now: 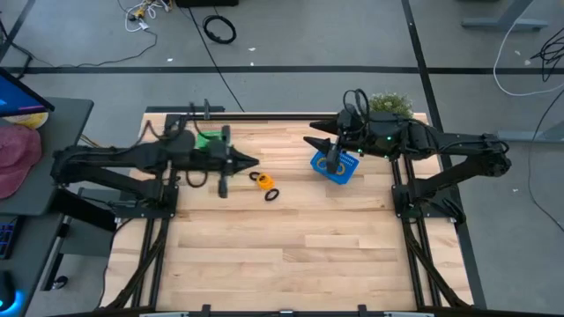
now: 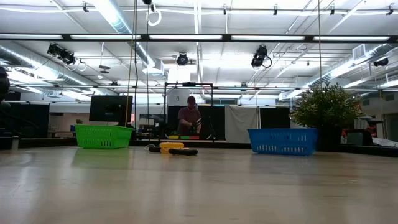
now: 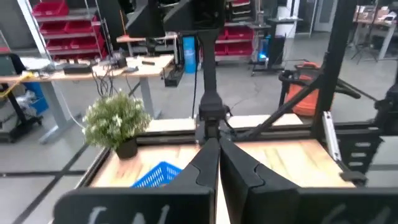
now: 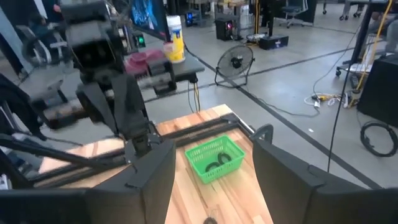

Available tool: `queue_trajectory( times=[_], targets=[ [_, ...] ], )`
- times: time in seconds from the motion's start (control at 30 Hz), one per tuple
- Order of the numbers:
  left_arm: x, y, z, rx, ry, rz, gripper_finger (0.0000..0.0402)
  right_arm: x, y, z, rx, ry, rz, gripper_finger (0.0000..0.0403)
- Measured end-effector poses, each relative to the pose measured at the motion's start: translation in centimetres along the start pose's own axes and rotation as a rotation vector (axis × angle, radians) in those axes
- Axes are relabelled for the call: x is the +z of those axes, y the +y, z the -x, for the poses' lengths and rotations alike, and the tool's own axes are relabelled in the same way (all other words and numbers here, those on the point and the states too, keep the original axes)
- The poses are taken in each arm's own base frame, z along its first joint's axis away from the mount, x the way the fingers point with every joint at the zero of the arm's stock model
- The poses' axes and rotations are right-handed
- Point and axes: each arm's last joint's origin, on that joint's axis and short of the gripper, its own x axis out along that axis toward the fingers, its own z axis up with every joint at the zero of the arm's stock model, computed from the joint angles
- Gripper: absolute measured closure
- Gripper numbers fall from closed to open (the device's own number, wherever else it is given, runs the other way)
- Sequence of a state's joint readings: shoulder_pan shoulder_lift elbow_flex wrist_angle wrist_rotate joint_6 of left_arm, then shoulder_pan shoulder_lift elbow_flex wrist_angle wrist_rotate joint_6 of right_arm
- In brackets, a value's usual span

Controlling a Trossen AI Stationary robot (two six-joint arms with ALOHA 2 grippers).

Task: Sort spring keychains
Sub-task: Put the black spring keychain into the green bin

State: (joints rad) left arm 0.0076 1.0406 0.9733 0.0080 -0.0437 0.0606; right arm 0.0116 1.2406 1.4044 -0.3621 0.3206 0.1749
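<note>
An orange spring keychain [image 1: 257, 179] and two black ones [image 1: 270, 195] lie flat on the wooden table [image 1: 282, 255] near its middle; the low view shows them as an orange coil [image 2: 171, 147] and black coils [image 2: 184, 151]. More black keychains [image 4: 217, 163] lie inside the green basket [image 4: 214, 158]. My left gripper [image 1: 254, 161] is shut and empty, held level in the air just on the far side of the three loose keychains. My right gripper [image 1: 322, 150] stands open and empty over the blue basket [image 1: 335, 167]. Neither gripper shows in the low view.
The green basket [image 1: 210, 139] stands at the far left under my left arm, and the blue basket [image 2: 283, 140] at the far right. A potted plant [image 1: 390, 104] stands at the far right corner. A person [image 2: 189, 119] is in the room behind the table.
</note>
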Motion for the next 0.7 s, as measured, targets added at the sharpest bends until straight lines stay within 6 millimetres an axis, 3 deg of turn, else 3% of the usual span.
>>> queue_trajectory(
  times=[0.2,0.37,0.7],
  targets=[
    [-2.9,1.1,-3.5,0.047,0.139,0.033,0.0388,0.5,-0.3,1.3,0.007,-0.021,-0.007,0.0186],
    [-4.0,2.0,-4.7,0.085,0.168,0.080,0.0388,0.6,-0.3,1.5,0.006,-0.021,-0.006,0.0186],
    [-3.1,2.3,-6.0,0.125,0.113,0.089,0.0388,0.4,-0.3,1.5,0.004,-0.009,-0.002,0.0186]
  ],
)
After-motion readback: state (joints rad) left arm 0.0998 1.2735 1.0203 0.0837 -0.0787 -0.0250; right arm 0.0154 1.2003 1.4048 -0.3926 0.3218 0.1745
